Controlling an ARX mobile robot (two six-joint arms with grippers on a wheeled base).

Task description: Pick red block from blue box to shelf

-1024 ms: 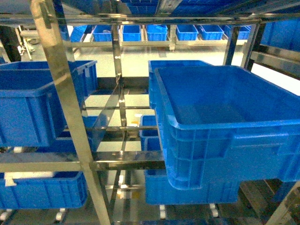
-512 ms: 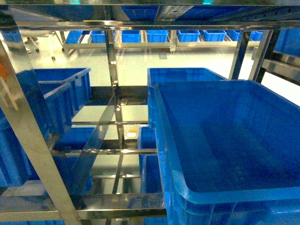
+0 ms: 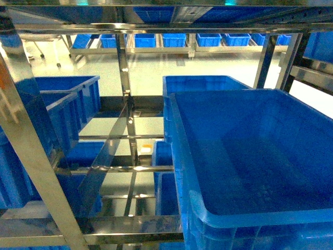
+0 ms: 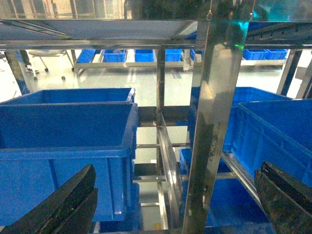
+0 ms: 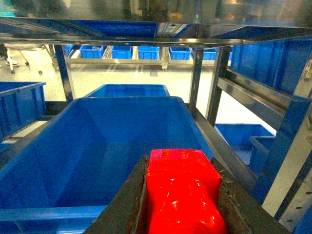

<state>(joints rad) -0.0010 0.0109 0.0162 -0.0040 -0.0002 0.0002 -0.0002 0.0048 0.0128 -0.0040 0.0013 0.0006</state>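
Here, right pincer [image 5: 183, 204] clamped tight around the red block [image 5: 184, 187]; left pincer [image 4: 175, 204] wide apart, empty.

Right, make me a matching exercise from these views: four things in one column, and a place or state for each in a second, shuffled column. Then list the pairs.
Column one:
1. glossy red plastic block
2. left gripper
3. big blue plastic crate
4. shiny stainless-steel shelf

Column two:
A. wide open, holding nothing
B. frame of square posts and rails around the crates
C. clamped between the right gripper fingers
D. nothing visible inside, in front of the right gripper

Pairs: 1-C, 2-A, 3-D, 4-B
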